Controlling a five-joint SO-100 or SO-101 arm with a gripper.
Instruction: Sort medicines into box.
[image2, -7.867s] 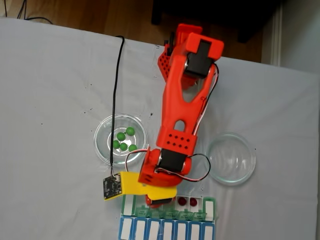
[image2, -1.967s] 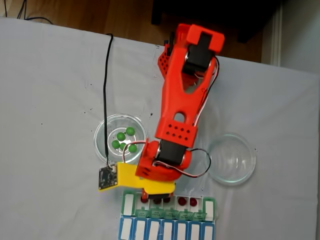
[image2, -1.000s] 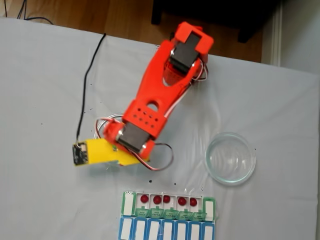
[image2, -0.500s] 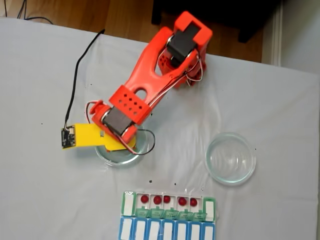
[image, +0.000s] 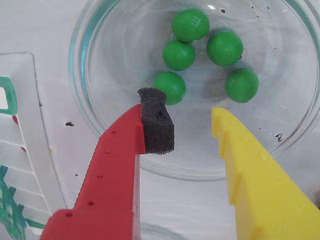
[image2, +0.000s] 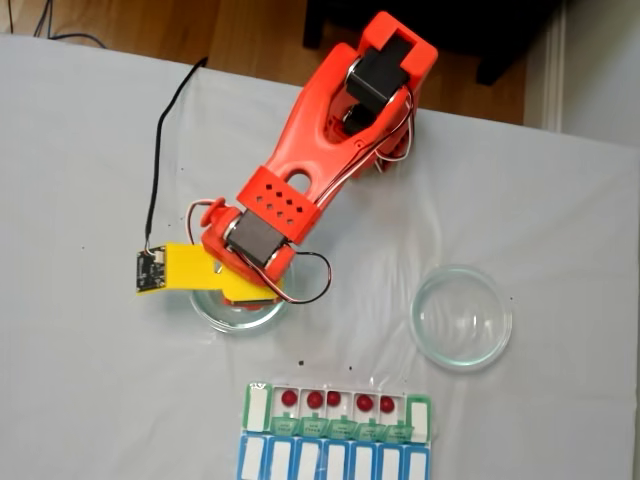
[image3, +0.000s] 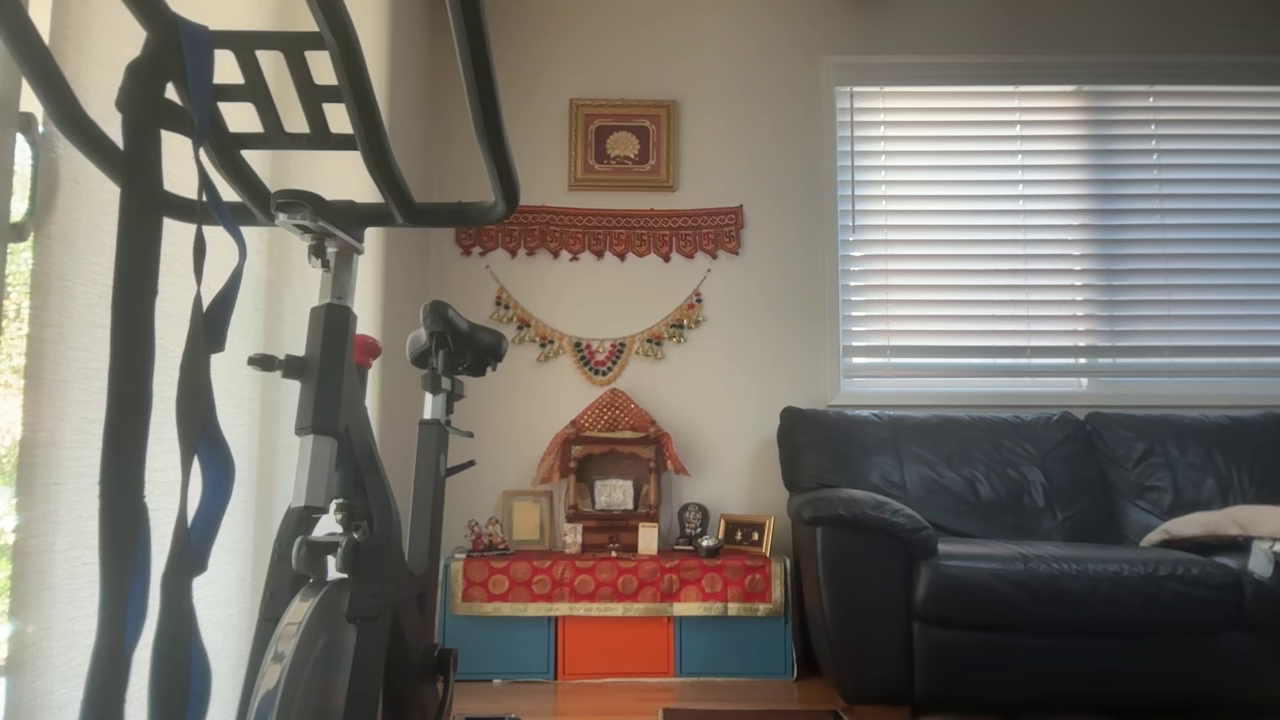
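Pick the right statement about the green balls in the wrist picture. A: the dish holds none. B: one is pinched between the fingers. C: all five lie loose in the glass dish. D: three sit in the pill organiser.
C: five green balls lie loose in the glass dish, and the end effector hangs open above them with nothing between its fingers.

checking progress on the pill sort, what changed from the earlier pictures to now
The arm swung away from the green-lidded pill organiser, up and leftward in the fixed view, to the glass dish of green balls. The gripper now hovers open over them, holding nothing. The organiser's red balls rose from two visible to five. The five green balls, the empty dish and the blue-lidded row stayed put.
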